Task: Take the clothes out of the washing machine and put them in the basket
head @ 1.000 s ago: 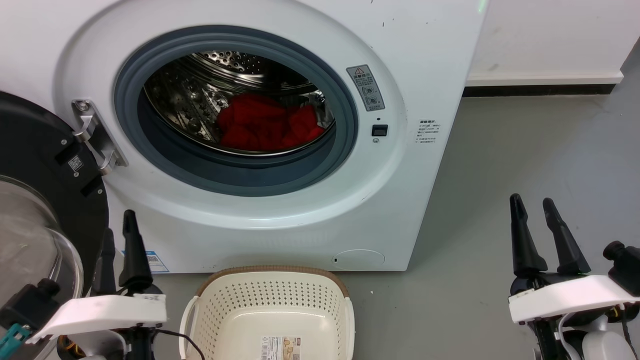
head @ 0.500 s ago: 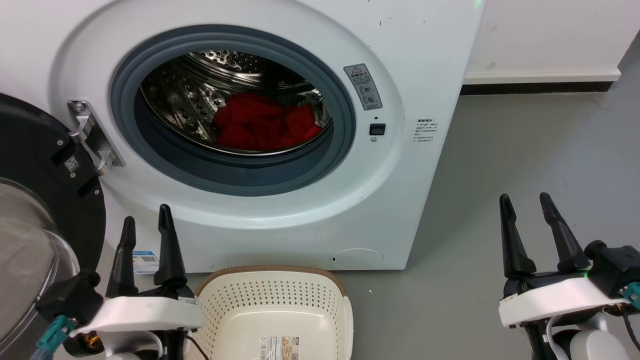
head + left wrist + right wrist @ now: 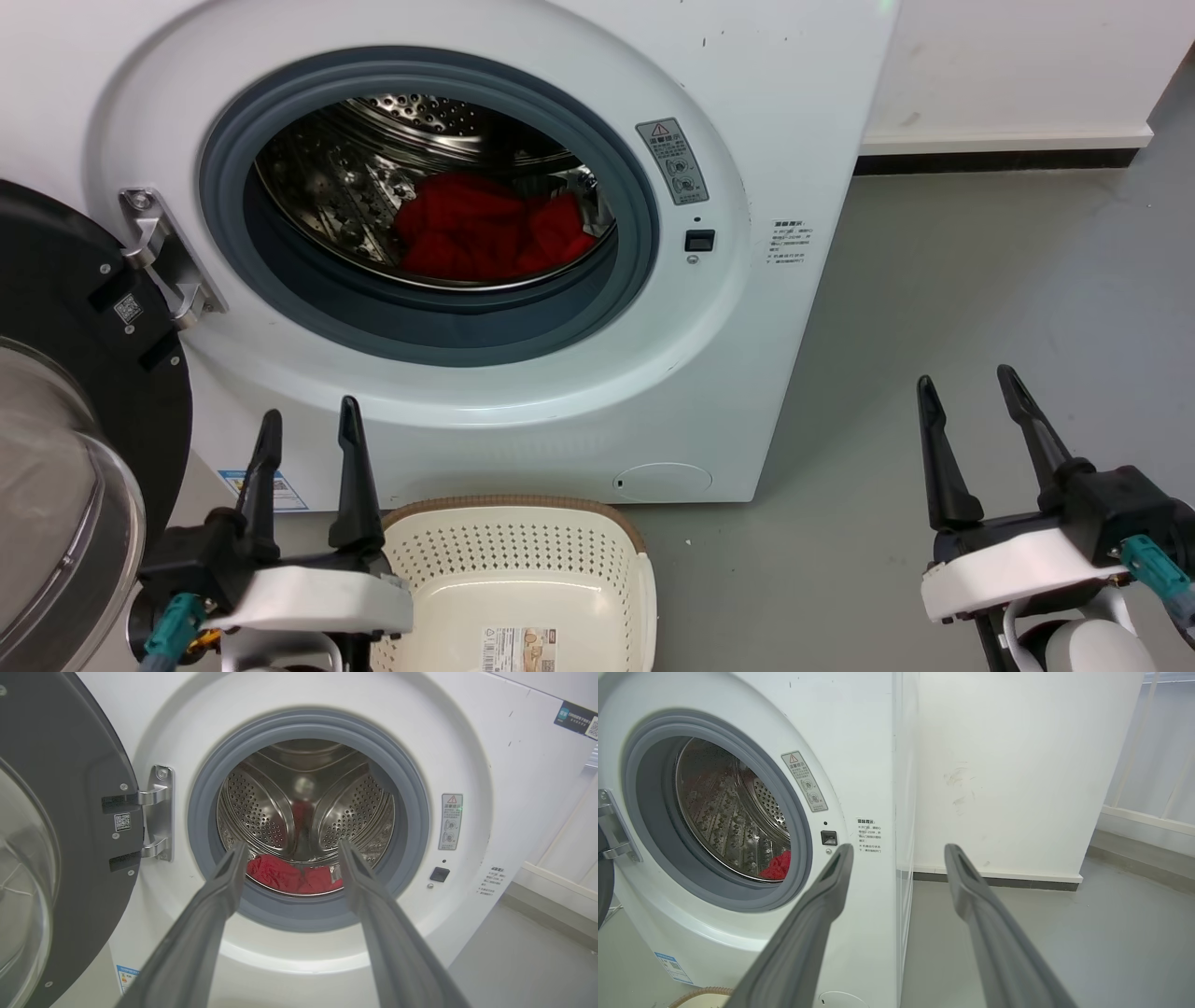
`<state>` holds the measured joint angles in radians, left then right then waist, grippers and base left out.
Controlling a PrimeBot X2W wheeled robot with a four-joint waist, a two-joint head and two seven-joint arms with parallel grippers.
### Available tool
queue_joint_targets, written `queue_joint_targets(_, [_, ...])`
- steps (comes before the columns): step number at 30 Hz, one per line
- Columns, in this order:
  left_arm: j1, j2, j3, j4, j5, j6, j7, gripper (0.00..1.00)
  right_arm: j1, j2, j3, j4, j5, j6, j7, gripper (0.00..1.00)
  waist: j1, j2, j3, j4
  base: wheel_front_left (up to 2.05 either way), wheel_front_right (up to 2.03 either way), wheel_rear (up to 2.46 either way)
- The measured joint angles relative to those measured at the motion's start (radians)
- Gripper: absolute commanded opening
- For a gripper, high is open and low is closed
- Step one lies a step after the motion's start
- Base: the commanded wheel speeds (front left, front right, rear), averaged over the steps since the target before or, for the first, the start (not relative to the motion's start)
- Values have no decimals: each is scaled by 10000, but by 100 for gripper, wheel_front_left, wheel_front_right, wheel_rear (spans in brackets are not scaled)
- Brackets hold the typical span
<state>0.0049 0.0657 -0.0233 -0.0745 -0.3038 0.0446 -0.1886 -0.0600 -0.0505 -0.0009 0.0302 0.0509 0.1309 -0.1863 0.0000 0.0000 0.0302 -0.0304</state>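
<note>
The white washing machine (image 3: 766, 84) stands with its door (image 3: 65, 392) swung open to the left. Red clothes (image 3: 490, 233) lie bunched at the bottom of the steel drum, also seen as clothes (image 3: 294, 879) between my left fingers and as a red corner of clothes (image 3: 777, 867). The cream basket (image 3: 523, 560) sits on the floor just below the porthole, empty apart from a label. My left gripper (image 3: 310, 420) is open beside the basket's left rim, pointing at the porthole. My right gripper (image 3: 966, 387) is open over bare floor, right of the machine.
The washing machine (image 3: 467, 742) front faces my left wrist camera squarely. Grey floor (image 3: 980, 280) stretches to the right, bounded by a white wall (image 3: 1018, 65) with a dark skirting. The open glass door (image 3: 51, 835) crowds the left side, close to my left arm.
My left gripper has swung right, from in front of the door toward the basket's left rim. The right gripper has shifted slightly left. The head view has drifted a little.
</note>
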Motion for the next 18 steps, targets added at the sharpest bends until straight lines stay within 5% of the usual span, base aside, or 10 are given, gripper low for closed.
queue_joint_targets(18, [120,201,-585,658,1565,105,-366,100,24,-2,92,36,-1760,2,-408,100,0,0,-33,-107,0,0,0])
